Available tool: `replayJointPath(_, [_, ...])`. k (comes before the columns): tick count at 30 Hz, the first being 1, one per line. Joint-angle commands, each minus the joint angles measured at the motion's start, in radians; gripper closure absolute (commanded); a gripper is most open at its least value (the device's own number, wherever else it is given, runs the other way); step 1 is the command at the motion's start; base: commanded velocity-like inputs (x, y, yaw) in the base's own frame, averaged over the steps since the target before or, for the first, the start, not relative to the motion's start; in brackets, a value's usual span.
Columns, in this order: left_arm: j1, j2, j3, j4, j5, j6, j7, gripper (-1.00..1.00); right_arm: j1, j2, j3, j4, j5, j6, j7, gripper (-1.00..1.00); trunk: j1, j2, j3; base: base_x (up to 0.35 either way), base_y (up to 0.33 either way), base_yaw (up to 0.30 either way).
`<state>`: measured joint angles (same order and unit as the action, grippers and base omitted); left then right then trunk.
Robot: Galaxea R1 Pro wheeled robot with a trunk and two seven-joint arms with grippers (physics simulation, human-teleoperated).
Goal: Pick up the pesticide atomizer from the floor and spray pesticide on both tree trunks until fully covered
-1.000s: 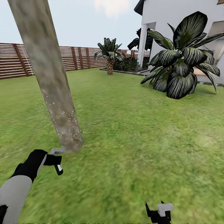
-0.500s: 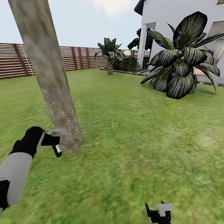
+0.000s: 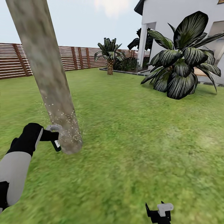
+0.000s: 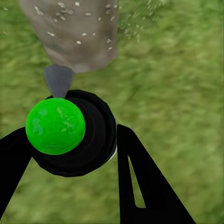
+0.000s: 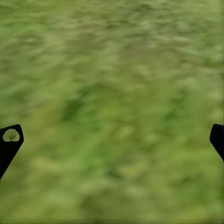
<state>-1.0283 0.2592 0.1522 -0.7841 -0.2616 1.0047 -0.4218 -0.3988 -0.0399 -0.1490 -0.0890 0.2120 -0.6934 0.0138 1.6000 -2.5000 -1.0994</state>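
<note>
A thick, leaning, pale grey-brown tree trunk [image 3: 51, 81] rises from the lawn at the left of the head view. Whitish specks of pesticide [image 3: 63, 119] dot its lower part and hang around it. My left gripper [image 3: 49, 137] is shut on the pesticide atomizer [image 3: 57, 145], whose pale grey spray head [image 3: 53, 127] almost touches the trunk near its base. In the left wrist view the dark atomizer [image 4: 95, 140] sits between my black fingers [image 4: 140, 186], nozzle [image 4: 58, 79] aimed at the speckled trunk [image 4: 74, 28]. My right gripper [image 3: 158, 213] hangs low over grass; its jaws stand wide apart [image 5: 112, 140], holding nothing.
Green lawn [image 3: 140, 140] spreads to the right and ahead. A large dark-leaved plant [image 3: 180, 62] stands at the right in front of a white house [image 3: 174, 15]. A short palm [image 3: 109, 56] and a brown slatted fence [image 3: 77, 57] close the far side.
My left arm has lifted the atomizer and moved it closer to the trunk, from below its base to just above it. The right gripper has stayed where it was.
</note>
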Motion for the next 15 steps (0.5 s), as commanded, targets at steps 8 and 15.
replayJointPath(8, [-0.002, -0.011, 0.001, -0.001, 0.002, 0.0, 0.0, 1.0, 0.0, 0.0, 0.0, 0.0, 0.0, 0.0, 0.0, -1.0, 0.0, 0.0, 0.0, -0.297, 0.0, 0.0])
replayJointPath(15, [0.017, -0.005, -0.002, 0.002, 0.004, -0.011, -0.002, 1.0, 0.0, 0.0, 0.0, 0.0, 0.0, -0.001, 0.0, -1.0, 0.0, 0.0, 0.0, -0.335, 0.0, 0.0])
